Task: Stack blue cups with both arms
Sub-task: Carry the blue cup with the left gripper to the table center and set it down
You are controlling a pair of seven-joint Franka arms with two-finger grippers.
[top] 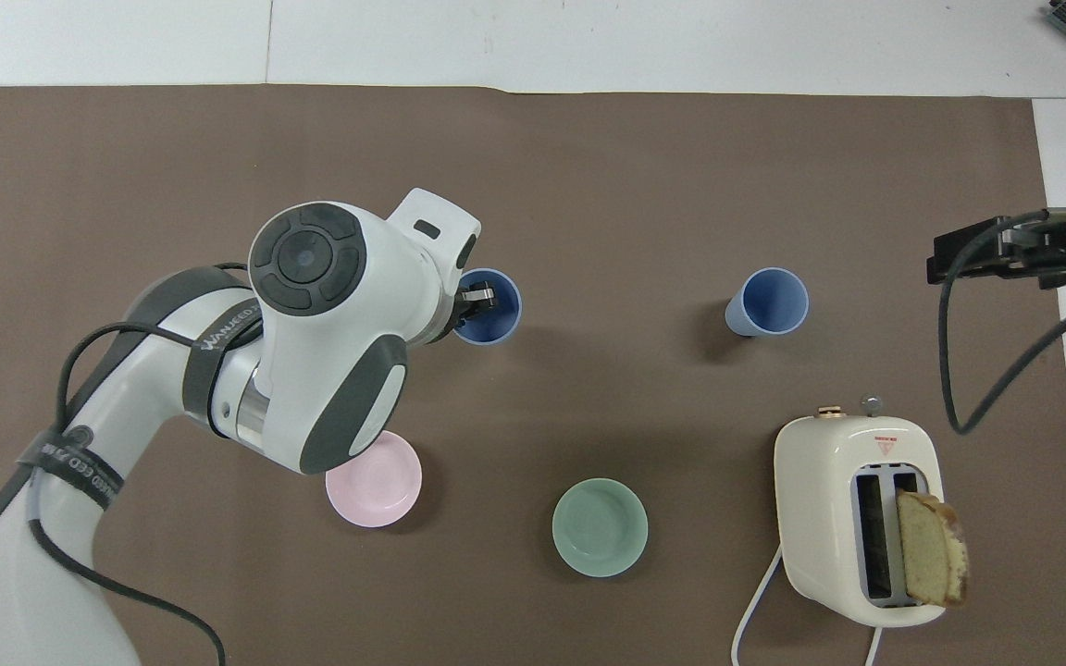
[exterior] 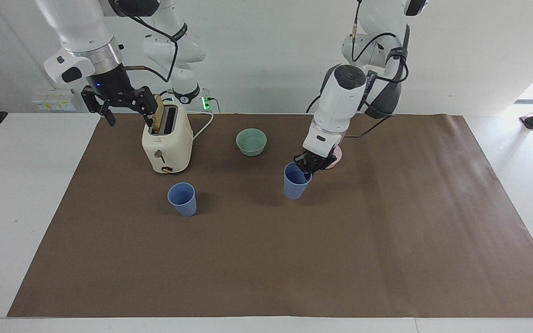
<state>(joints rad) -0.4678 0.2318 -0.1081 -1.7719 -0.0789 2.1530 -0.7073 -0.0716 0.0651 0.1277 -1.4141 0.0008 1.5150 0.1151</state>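
Observation:
One blue cup (exterior: 182,199) (top: 769,301) stands upright on the brown mat, toward the right arm's end and farther from the robots than the toaster. The other blue cup (exterior: 294,183) (top: 494,312) hangs slightly tilted just over the middle of the mat. My left gripper (exterior: 306,167) (top: 470,305) is shut on its rim, one finger inside and one outside. Up in the air beside the toaster's top, my right gripper (exterior: 127,113) (top: 963,259) waits open with nothing in it.
A cream toaster (exterior: 167,143) (top: 852,518) holds a bread slice (exterior: 158,118) in one slot. A mint-green bowl (exterior: 251,141) (top: 600,527) and a pale pink bowl (exterior: 336,158) (top: 376,486) sit nearer the robots; my left arm partly covers the pink one.

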